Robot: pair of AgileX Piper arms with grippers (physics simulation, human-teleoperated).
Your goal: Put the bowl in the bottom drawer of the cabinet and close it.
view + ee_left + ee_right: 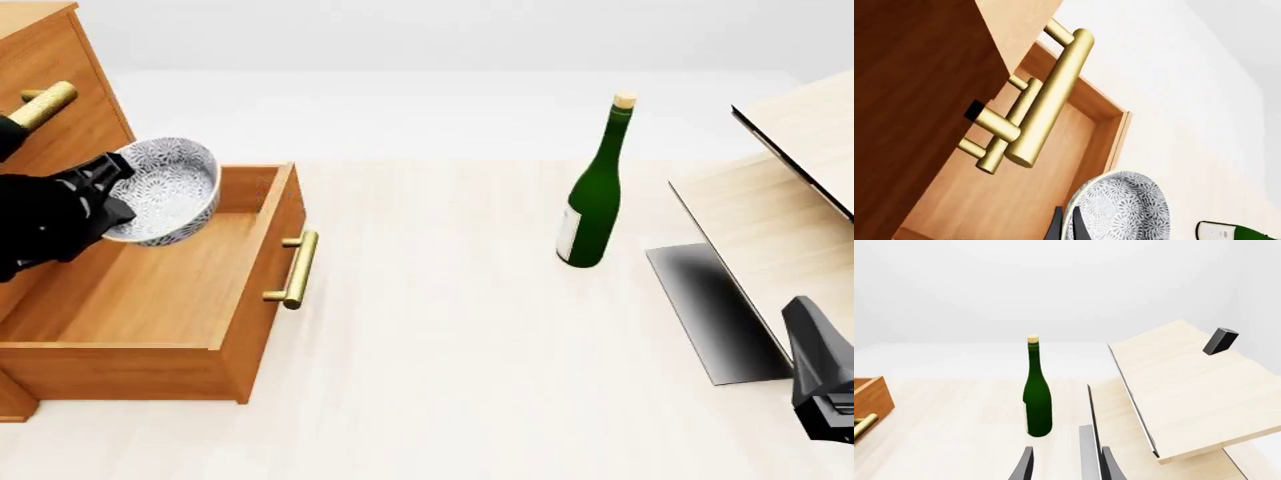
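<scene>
The bowl (167, 190), white with a grey speckled pattern, is tilted on its side over the back of the pulled-out bottom drawer (147, 290). My left gripper (114, 195) is shut on its rim. In the left wrist view the bowl (1121, 210) fills the space beside the dark fingertips (1077, 226), with the drawer's floor (1047, 170) beyond. The orange-brown cabinet (54, 110) rises at the far left. My right gripper (821, 385) hangs open at the near right, far from the drawer, its fingers (1024, 465) holding nothing.
A green bottle (594, 190) stands upright in the middle right of the table. A pale slanted wooden structure (787, 200) with a dark grey base plate (714, 310) fills the right. The bottom drawer's brass handle (296, 268) juts to the right; upper drawer handles (1047, 95) sit close above my left gripper.
</scene>
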